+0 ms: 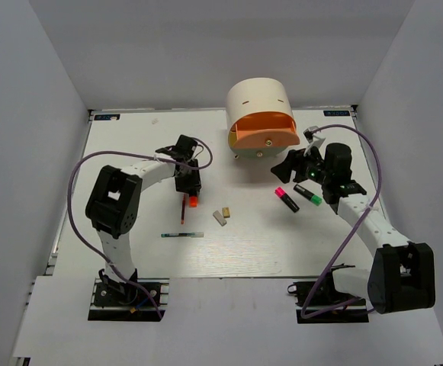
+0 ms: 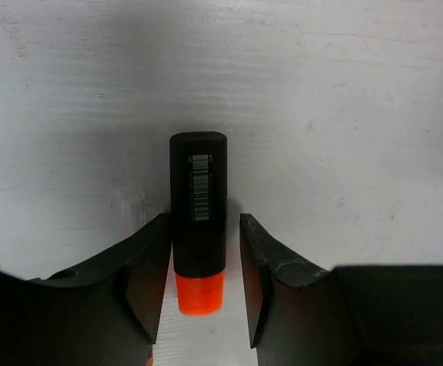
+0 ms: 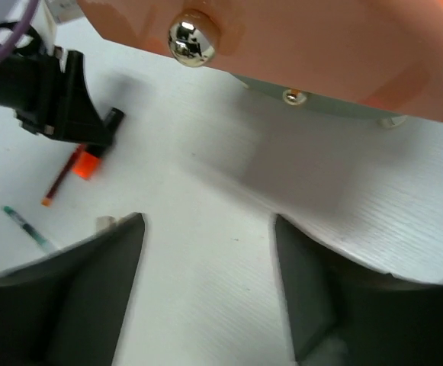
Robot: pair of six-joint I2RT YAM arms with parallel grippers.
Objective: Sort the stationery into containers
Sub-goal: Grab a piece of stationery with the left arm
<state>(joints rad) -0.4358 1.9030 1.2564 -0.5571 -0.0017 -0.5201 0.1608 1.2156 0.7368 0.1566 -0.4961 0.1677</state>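
Observation:
The orange-capped black highlighter (image 1: 193, 200) lies on the white table; in the left wrist view its barcoded body (image 2: 198, 206) sits between the jaws. My left gripper (image 2: 204, 221) straddles it, the left finger touching and a narrow gap on the right. The brown pencil (image 1: 183, 210) lies beside it. The green-white pen (image 1: 181, 235), white eraser (image 1: 219, 218), tan eraser (image 1: 227, 211), pink highlighter (image 1: 286, 200) and green highlighter (image 1: 307, 196) lie loose. The cream organizer (image 1: 258, 95) has its orange drawer (image 1: 265, 134) pulled out. My right gripper (image 1: 284, 168) is open and empty before it.
In the right wrist view the orange drawer's chrome knob (image 3: 193, 40) is just above my open right gripper (image 3: 210, 229), with a smaller knob (image 3: 293, 96) on a pale front below it. Grey walls enclose the table (image 1: 130, 152) on three sides.

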